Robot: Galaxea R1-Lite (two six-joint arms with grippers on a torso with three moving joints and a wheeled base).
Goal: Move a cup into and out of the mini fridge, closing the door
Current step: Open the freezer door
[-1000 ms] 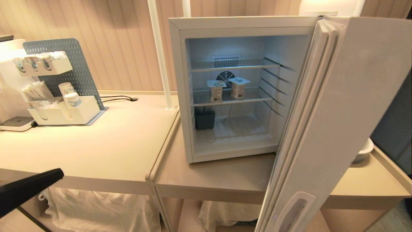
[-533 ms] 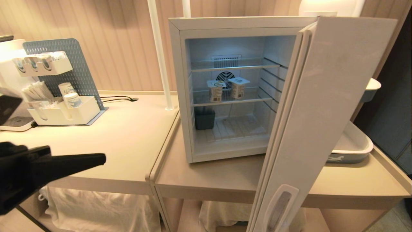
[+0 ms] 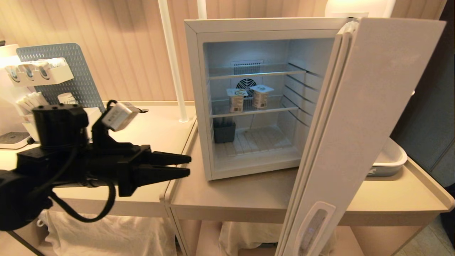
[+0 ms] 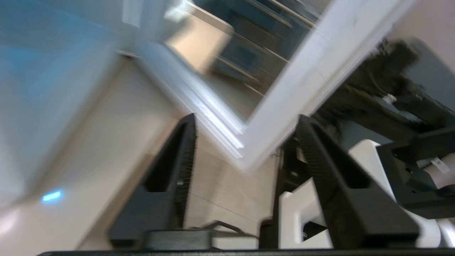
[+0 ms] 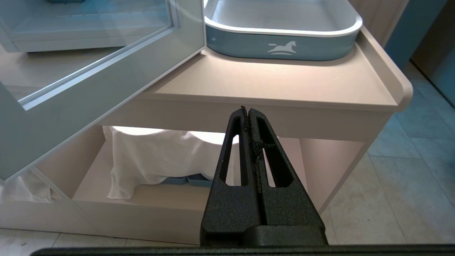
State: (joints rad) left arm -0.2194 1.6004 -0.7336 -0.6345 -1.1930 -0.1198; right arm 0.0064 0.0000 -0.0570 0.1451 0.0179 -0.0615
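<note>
The left tool (image 3: 186, 166) is hovering at the lower left of the head view, over the near edge of the counter (image 3: 149, 135), its two fingers standing apart with nothing between them and pointing toward the right of the frame. The mini fridge (image 3: 199, 89) is sitting just beyond the fingertips, centre frame, with the door (image 3: 359, 142) swung wide open on the right. Two cups are standing side by side on the middle wire shelf; the nearer to the tool, the left cup (image 3: 236, 99), is lying up and to the right of the fingertips, upright, well apart from them. By my reading, the left arm is the nearer one and will be reaching in through the opening. The right tool (image 5: 247, 111) is hanging low beside the counter's right end, fingers pressed together, empty.
</note>
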